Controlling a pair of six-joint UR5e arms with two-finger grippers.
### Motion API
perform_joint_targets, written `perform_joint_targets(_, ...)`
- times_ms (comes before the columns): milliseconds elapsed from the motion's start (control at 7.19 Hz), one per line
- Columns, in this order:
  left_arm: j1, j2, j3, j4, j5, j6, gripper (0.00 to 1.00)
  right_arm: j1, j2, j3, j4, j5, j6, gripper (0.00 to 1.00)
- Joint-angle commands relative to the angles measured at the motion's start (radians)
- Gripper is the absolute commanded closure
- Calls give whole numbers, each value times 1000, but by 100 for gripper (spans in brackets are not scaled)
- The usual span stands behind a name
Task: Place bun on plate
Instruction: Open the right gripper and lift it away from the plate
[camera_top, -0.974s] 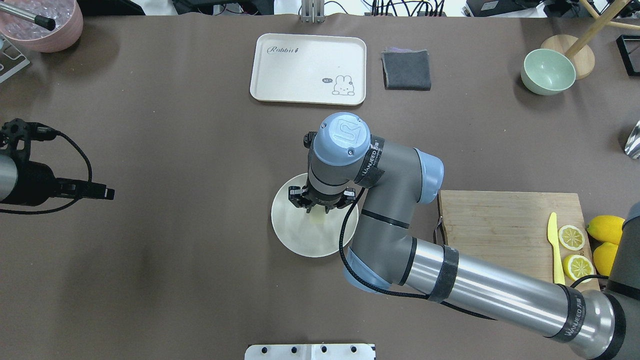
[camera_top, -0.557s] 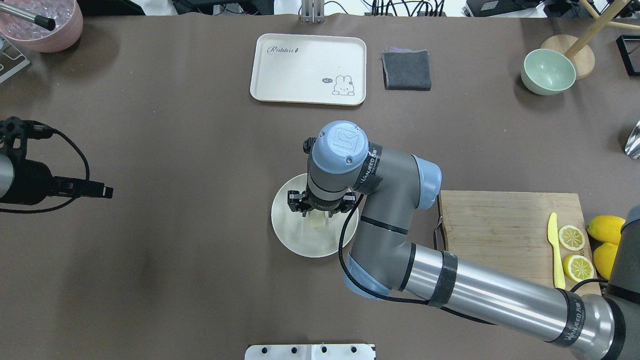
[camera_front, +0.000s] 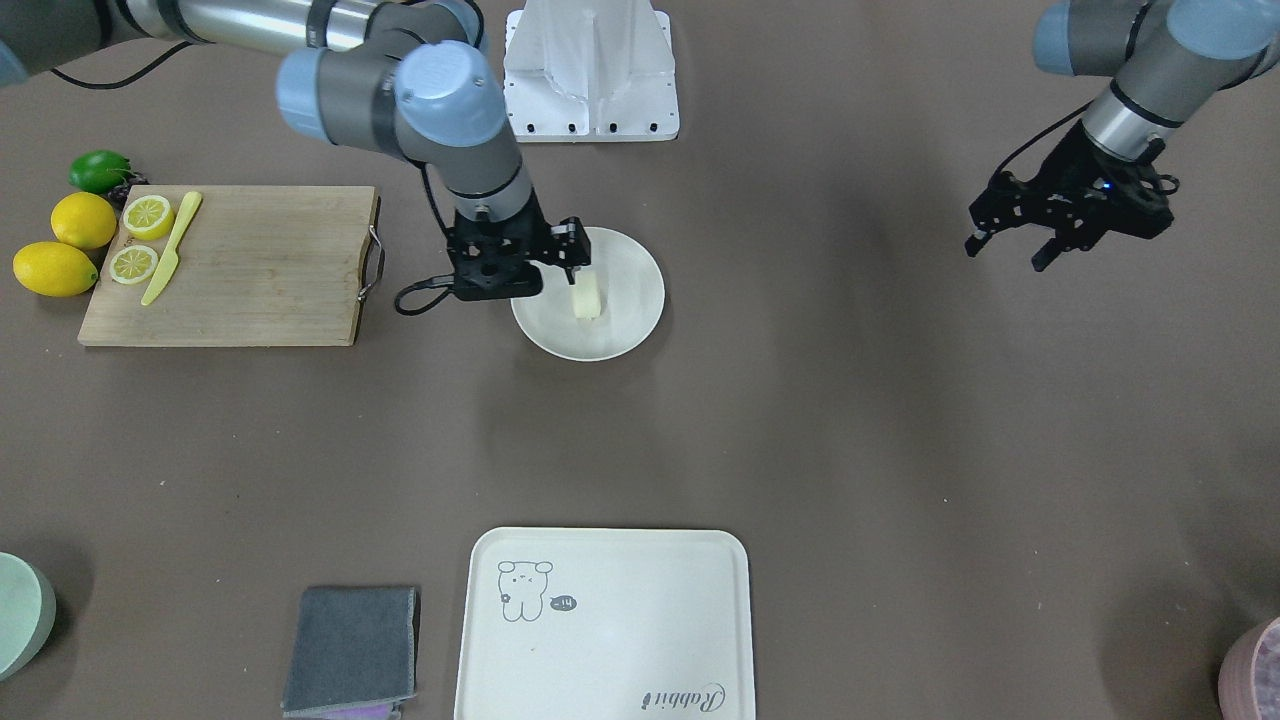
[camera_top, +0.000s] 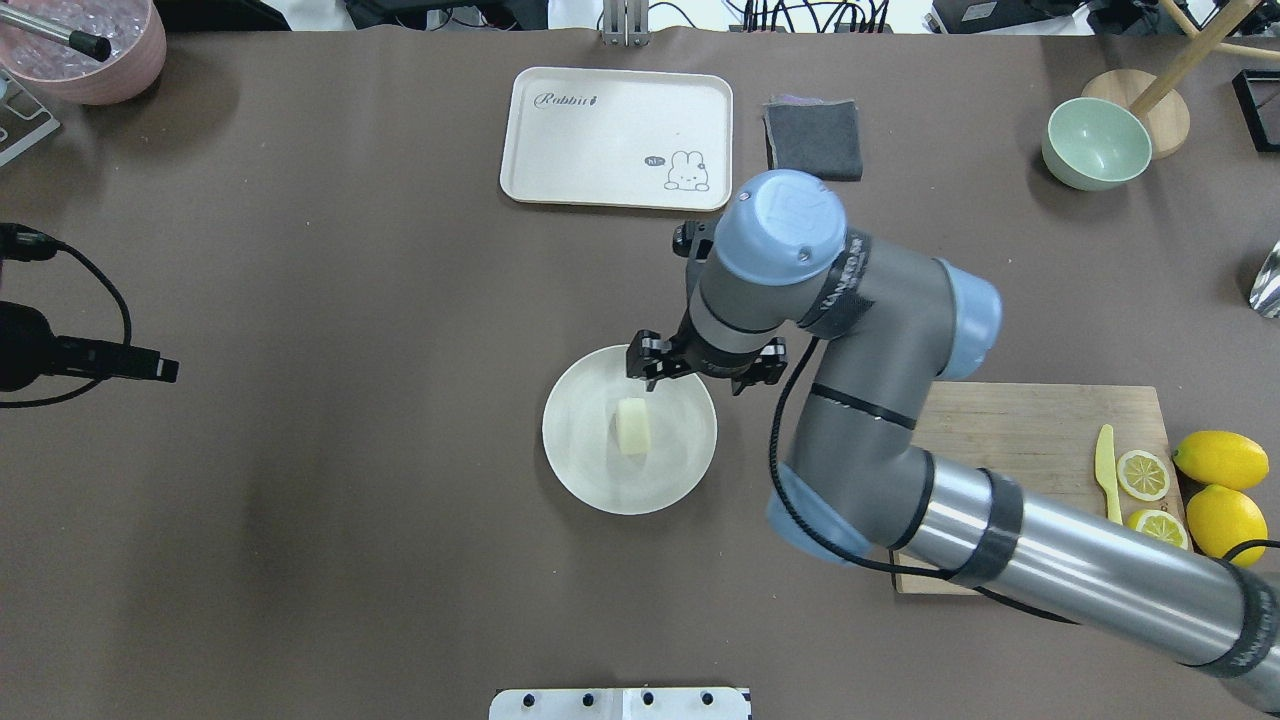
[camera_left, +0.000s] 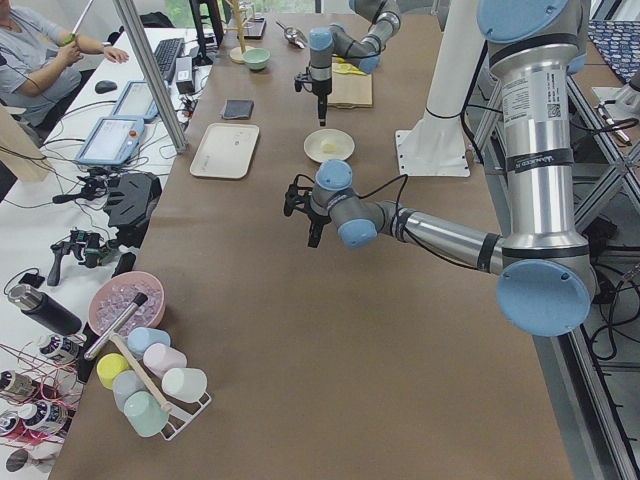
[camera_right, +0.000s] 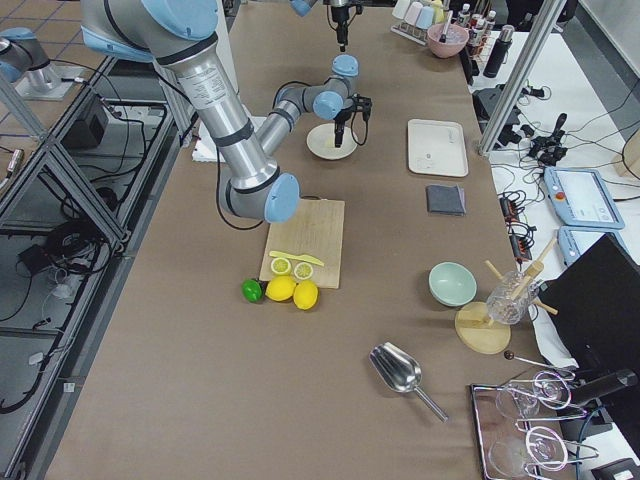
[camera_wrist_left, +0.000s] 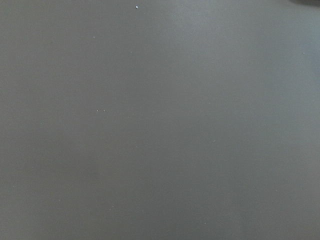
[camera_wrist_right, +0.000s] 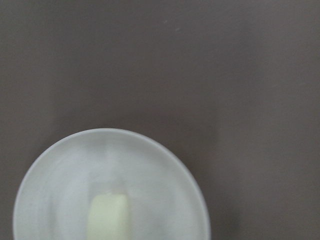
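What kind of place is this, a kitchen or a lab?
Probably a robotics lab staged as a kitchen: robot arms at a table, a person and a tablet alongside, and a cutting board with lemons.

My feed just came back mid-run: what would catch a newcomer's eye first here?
The pale bun lies alone in the middle of the off-white plate at the table's centre. The right gripper hangs above the plate's rim, apart from the bun. Bright yellow lemons sit beside the cutting board on the robot's right.
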Motion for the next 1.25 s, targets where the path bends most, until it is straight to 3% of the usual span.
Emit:
perform_joint_targets(0, -264, 23, 56, 157, -182, 394, 3, 221, -194, 117, -32, 130, -307, 1)
perform_joint_targets(139, -355, 27, 55, 289, -265, 541, 3, 342, -291, 114, -32, 196, -506, 1)
perform_joint_targets(417, -450, 47, 96, 365, -277, 676, 3, 563, -470, 49, -38, 226, -946, 1)
perform_joint_targets(835, -491, 61, 128, 439, -275, 725, 3, 835, -503, -216, -32, 255, -1436, 0)
perform_joint_targets(1113, -521, 59, 130, 439, -257, 723, 3, 909, -538, -263, -29, 253, -1526, 0)
